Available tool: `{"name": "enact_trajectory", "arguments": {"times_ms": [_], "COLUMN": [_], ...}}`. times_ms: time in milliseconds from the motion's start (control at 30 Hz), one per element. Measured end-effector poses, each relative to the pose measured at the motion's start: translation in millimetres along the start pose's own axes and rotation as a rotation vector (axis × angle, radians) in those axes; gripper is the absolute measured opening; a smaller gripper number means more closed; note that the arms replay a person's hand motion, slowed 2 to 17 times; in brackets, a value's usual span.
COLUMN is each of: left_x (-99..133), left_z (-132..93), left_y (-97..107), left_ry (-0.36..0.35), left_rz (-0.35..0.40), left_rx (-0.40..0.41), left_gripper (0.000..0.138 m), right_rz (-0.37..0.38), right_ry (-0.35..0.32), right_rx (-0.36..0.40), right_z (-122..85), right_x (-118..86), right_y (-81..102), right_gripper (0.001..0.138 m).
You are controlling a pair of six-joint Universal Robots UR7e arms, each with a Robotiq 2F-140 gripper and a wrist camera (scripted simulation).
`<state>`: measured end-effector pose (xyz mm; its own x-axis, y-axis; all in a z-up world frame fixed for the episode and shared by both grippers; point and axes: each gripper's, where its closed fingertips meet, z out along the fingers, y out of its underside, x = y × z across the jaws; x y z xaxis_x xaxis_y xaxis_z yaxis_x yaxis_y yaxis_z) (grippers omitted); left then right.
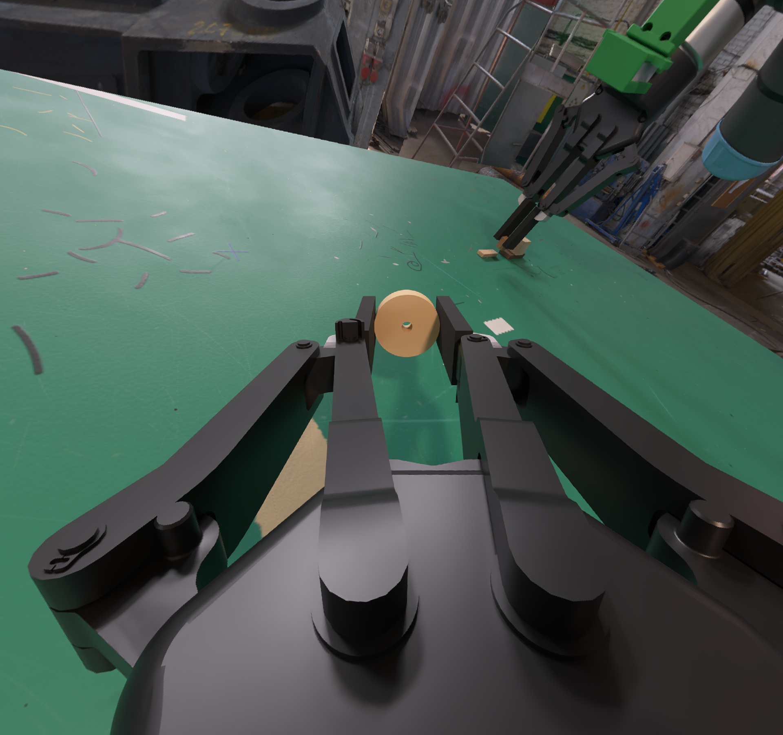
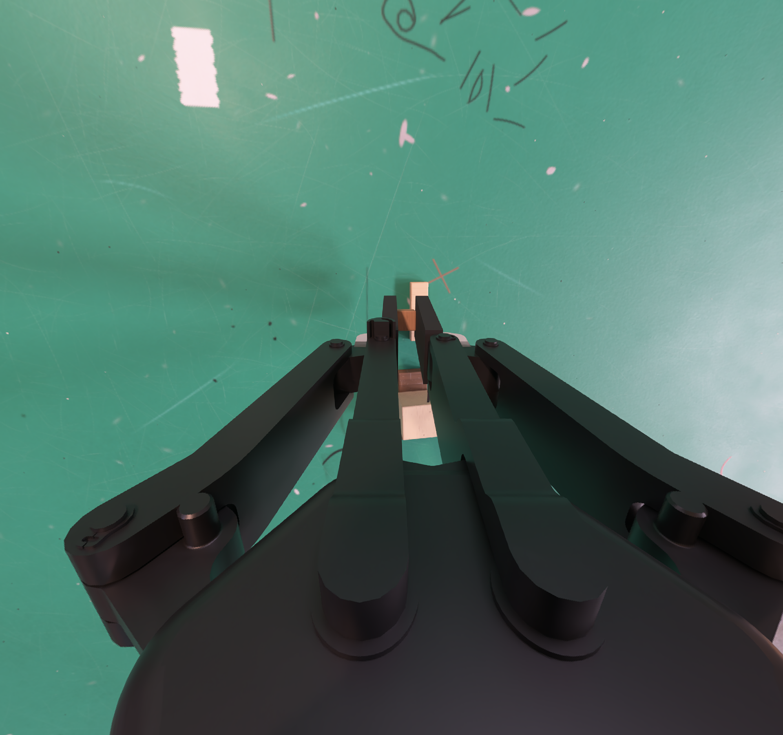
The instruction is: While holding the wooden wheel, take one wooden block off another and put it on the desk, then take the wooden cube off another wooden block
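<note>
My left gripper (image 1: 406,312) is shut on the round, pale wooden wheel (image 1: 406,324) and holds it above the green desk (image 1: 212,333). My right gripper (image 2: 406,306) is shut on a small brown wooden cube (image 2: 406,320), low over the desk. A pale block (image 2: 419,291) lies just beyond its fingertips. A dark brown block (image 2: 410,380) and a pale block (image 2: 417,422) show between its fingers, nearer the camera. In the left wrist view the right gripper (image 1: 508,242) is far off among wooden blocks (image 1: 523,244), with one flat pale block (image 1: 486,253) lying apart to their left.
The desk's far edge (image 1: 423,160) runs close behind the blocks, with workshop machinery and scaffolding beyond. A white patch (image 2: 195,66) and scribbled marks (image 2: 406,16) are on the desk surface. The right arm's green wrist mount (image 1: 652,32) hangs above the blocks.
</note>
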<state>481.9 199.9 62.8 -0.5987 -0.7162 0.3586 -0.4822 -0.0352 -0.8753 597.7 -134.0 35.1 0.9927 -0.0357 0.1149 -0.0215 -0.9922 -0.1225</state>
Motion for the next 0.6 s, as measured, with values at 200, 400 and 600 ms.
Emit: {"name": "enact_trajectory", "arguments": {"times_ms": [200, 400, 600], "left_x": [0, 0, 0], "left_z": [0, 0, 0], "left_y": [0, 1, 1], "left_ry": [-0.004, -0.009, -0.013], "left_rz": [0.004, 0.009, 0.012], "left_rx": [-0.002, -0.005, -0.009], "left_gripper": [0.038, 0.038, 0.038], "right_rz": [0.023, 0.039, 0.044], "right_ry": [0.030, 0.059, 0.088], "right_rx": [0.038, 0.098, 0.167], "right_z": [-16, -35, -56], "right_x": [-6, -16, -29], "right_y": [-10.4, -26.0, -44.3], "right_gripper": [0.012, 0.012, 0.012]}}
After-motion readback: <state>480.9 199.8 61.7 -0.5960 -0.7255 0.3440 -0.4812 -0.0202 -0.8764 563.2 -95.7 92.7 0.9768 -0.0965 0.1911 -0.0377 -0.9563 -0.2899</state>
